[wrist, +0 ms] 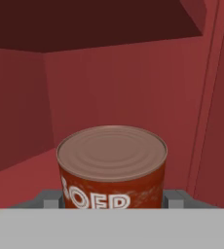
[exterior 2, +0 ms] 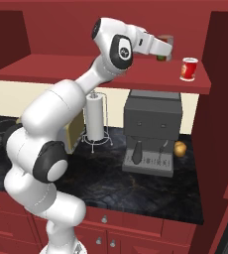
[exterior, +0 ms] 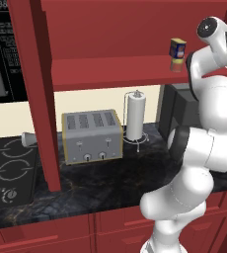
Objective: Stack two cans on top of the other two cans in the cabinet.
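Cabinet shelf (exterior 2: 111, 79) carrying a blue can (exterior: 177, 48) stacked on a tan can (exterior: 176, 65); red-and-white can (exterior 2: 189, 69) nearby; gripper (exterior 2: 164, 49) jaws pinching a dark red can (wrist: 112, 168).

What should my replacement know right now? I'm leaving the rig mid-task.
Gripper: shut on the dark red tin with a green band, held inside the dark red wooden cabinet.
Done: the blue-and-yellow tin sits on the tan-brown tin.
Left: set the held tin on the bright red white-labelled tin, which stands alone on the shelf.
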Robot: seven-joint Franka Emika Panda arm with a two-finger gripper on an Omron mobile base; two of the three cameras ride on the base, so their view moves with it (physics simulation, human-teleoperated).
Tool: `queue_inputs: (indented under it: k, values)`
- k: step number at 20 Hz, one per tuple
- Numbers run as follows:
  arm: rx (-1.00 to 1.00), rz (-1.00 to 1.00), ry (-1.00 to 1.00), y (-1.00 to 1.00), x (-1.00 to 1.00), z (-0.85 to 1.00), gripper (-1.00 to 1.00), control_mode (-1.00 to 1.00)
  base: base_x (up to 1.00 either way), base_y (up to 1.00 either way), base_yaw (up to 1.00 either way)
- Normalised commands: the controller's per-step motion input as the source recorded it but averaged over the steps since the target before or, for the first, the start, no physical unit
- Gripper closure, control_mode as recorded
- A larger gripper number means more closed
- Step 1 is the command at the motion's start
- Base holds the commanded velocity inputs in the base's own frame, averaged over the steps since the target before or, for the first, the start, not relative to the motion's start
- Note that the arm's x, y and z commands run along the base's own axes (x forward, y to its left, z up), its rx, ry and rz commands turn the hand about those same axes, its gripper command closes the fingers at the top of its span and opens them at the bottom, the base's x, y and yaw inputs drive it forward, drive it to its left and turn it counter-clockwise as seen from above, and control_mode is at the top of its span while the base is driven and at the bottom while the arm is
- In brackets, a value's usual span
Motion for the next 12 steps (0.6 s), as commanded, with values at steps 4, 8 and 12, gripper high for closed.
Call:
queue_inputs:
  k: [4, 8, 12]
  values:
    - [0.0, -0.07, 0.05, 0.0, -0.19, 0.0, 1.0, -1.0, 0.0, 0.0, 0.0]
    - [0.0, -0.04, 0.02, 0.0, -0.06, 0.0, 1.0, -1.0, 0.0, 0.0, 0.0]
    - [0.0, -0.01, 0.01, 0.0, -0.01, -0.04, 1.0, -1.0, 0.0, 0.0, 0.0]
